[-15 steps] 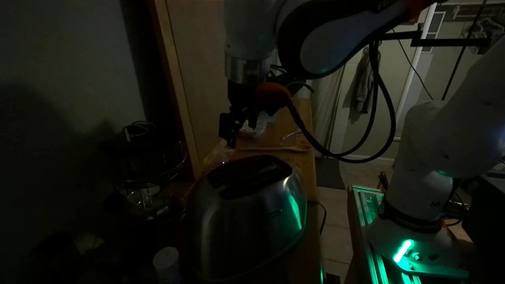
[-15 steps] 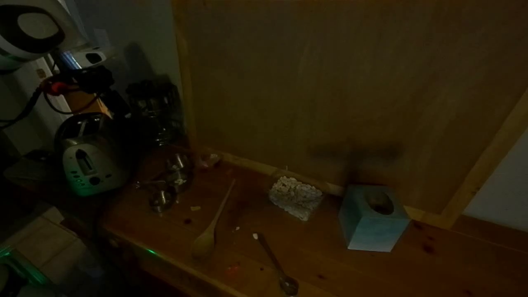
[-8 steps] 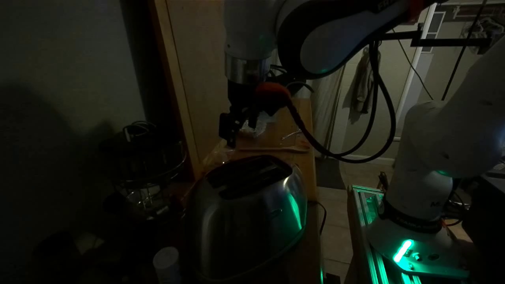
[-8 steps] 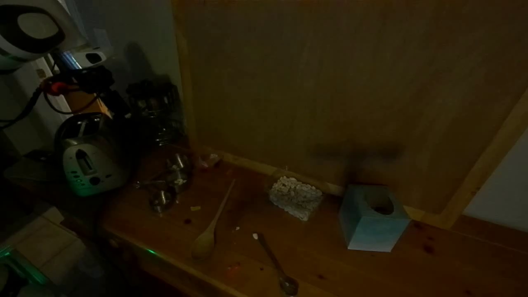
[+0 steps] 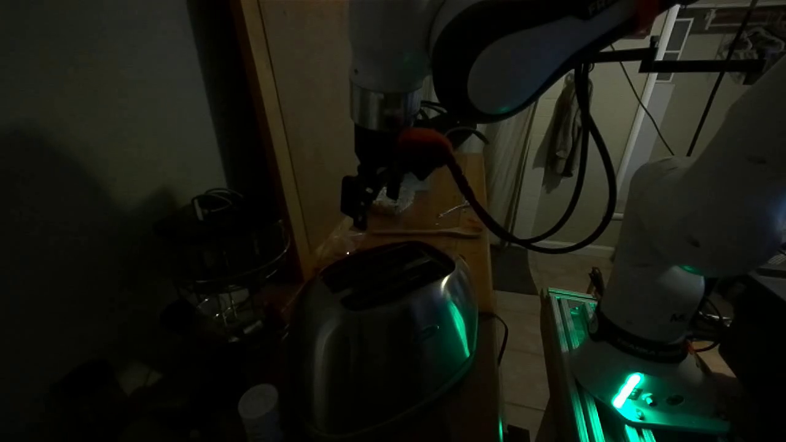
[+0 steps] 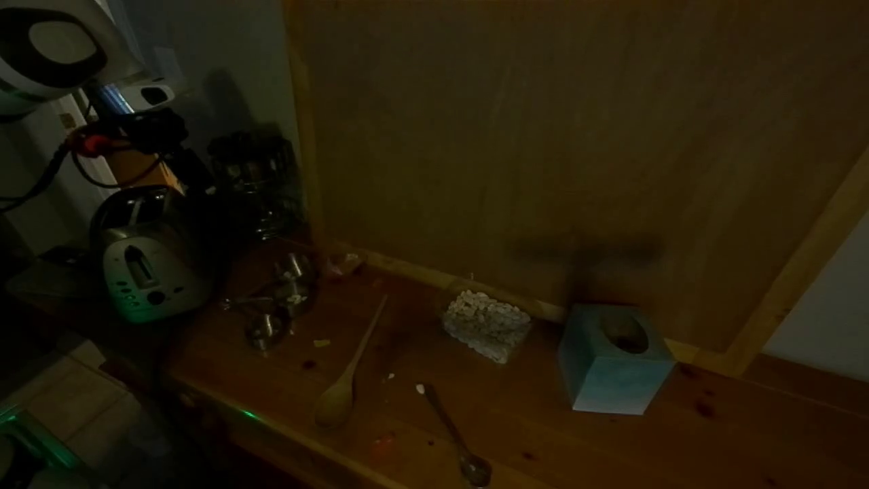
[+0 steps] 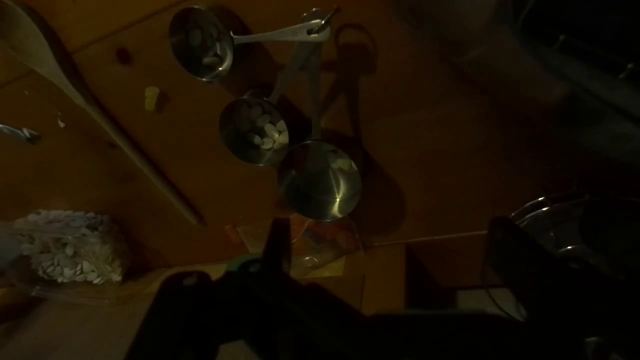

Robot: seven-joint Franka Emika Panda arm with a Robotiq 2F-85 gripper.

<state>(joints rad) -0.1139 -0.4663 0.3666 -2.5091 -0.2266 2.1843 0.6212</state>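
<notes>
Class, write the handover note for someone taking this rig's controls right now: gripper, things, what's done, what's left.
Gripper: open, holding nothing.
Things: three measuring cups are on the table, their handles meeting; at least two hold pale pieces. A wooden spoon and a clear bag of similar-looking pieces lie on it too.
Done: pieces are in those two cups; how they got there is not shown.
Left: any grasp; nothing is gripped yet.

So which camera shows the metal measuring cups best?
The wrist view: it shows three measuring cups from above, with pale flakes in at least two. An exterior view shows them small and dim near the toaster; in an exterior view with the toaster up close, I can't make them out.
</notes>
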